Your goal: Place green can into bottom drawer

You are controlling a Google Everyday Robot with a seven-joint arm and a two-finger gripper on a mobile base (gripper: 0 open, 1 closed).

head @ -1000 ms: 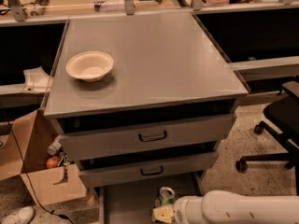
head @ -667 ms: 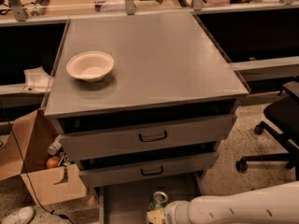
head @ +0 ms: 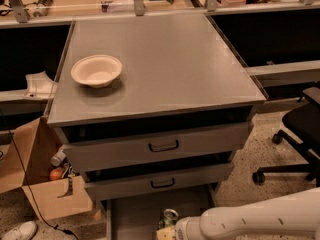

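The green can (head: 170, 217), with its silver top facing up, stands upright over the floor of the open bottom drawer (head: 134, 216), near its middle. My gripper (head: 166, 231) is at the bottom edge of the view on the end of the white arm (head: 250, 221), which reaches in from the right. It is shut on the green can's lower part, and its yellowish fingertips (head: 162, 233) show just below the can. The can's body is mostly hidden by the gripper.
Two upper drawers with dark handles (head: 163, 146) stand slightly open above. A cream bowl (head: 96, 70) sits on the grey cabinet top (head: 165, 64). An open cardboard box (head: 47, 189) stands on the left, a black office chair (head: 300, 134) on the right.
The arm and the can have shifted left and slightly lower over the bottom drawer. More of the white arm now shows along the bottom edge.
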